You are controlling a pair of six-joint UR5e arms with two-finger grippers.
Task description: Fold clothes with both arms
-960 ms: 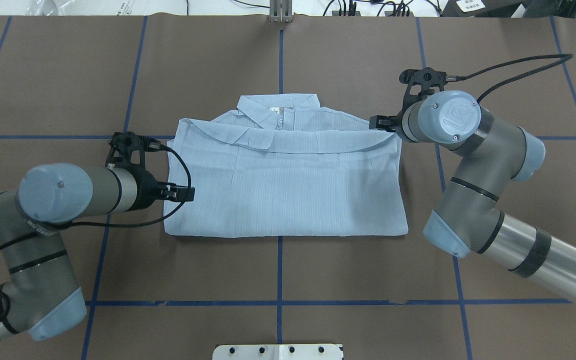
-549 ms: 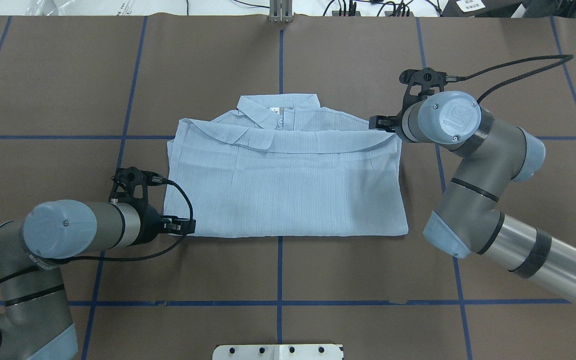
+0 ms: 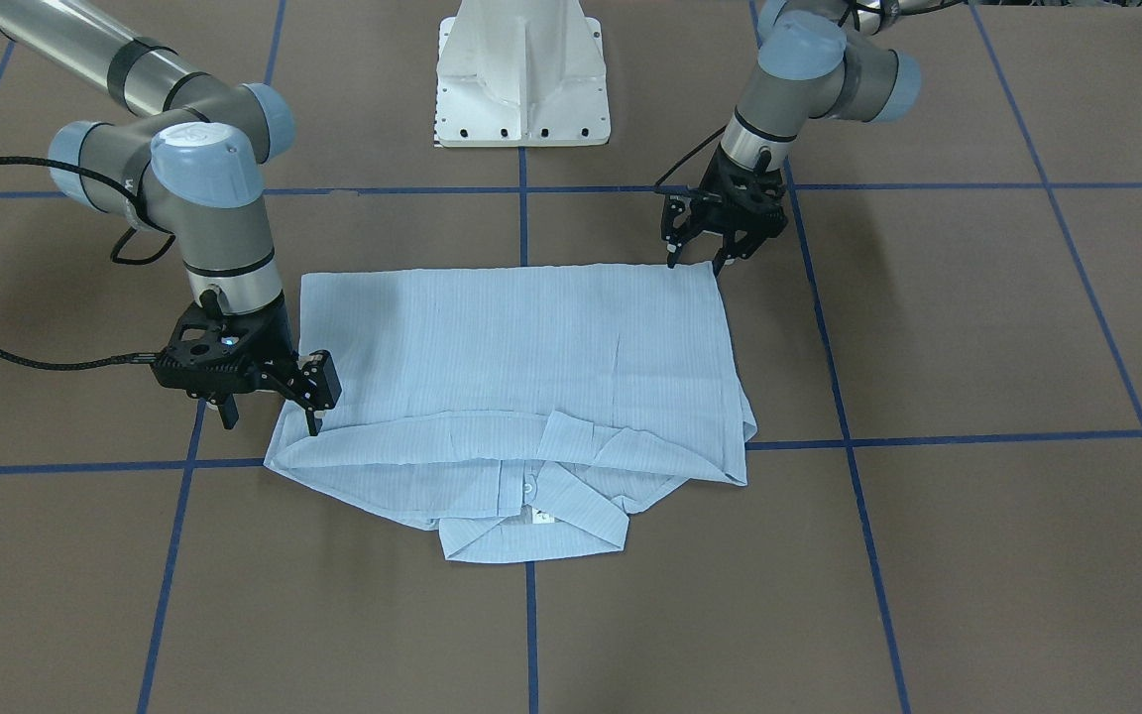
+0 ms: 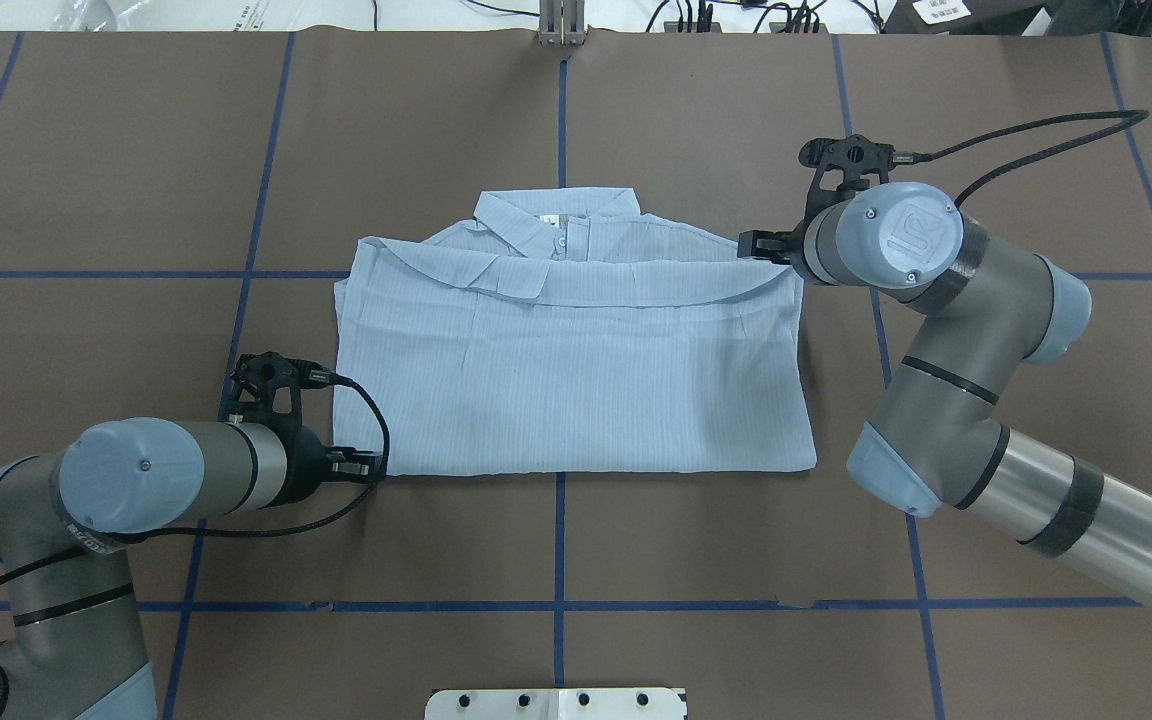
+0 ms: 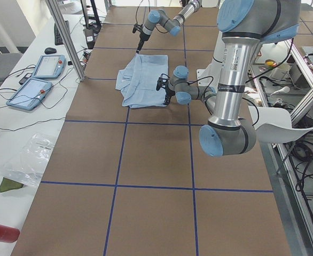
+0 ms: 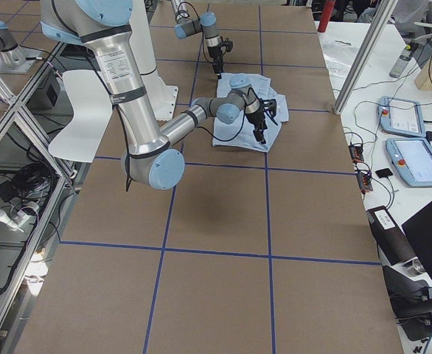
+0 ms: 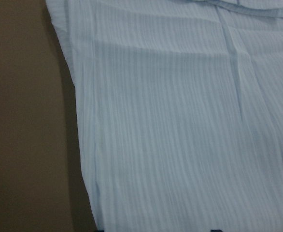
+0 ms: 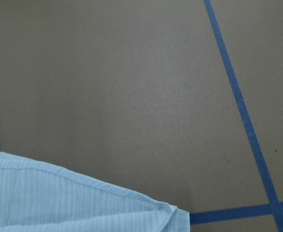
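Observation:
The pale-blue striped shirt (image 4: 576,370) lies folded flat on the brown table, its collar (image 4: 556,215) toward the far side. It also shows in the front-facing view (image 3: 521,367). My left gripper (image 4: 373,463) is low at the shirt's near-left corner, jaws apart and empty; the front-facing view shows it (image 3: 693,266) with one finger on each side of that corner. My right gripper (image 4: 744,246) is at the shirt's far-right corner, also with jaws apart (image 3: 271,421), holding nothing. The left wrist view shows shirt fabric (image 7: 180,121) and a strip of brown table beside it; the right wrist view shows a shirt corner (image 8: 83,198).
Blue tape lines (image 4: 560,540) cross the brown table cover. The white pedestal base (image 3: 521,79) stands on the robot's side. A metal post (image 4: 561,22) is at the far edge. Teach pendants (image 5: 39,74) lie on a side table.
My left gripper has moved along the shirt's left edge from its middle to the near-left corner. The right arm and the shirt have not moved.

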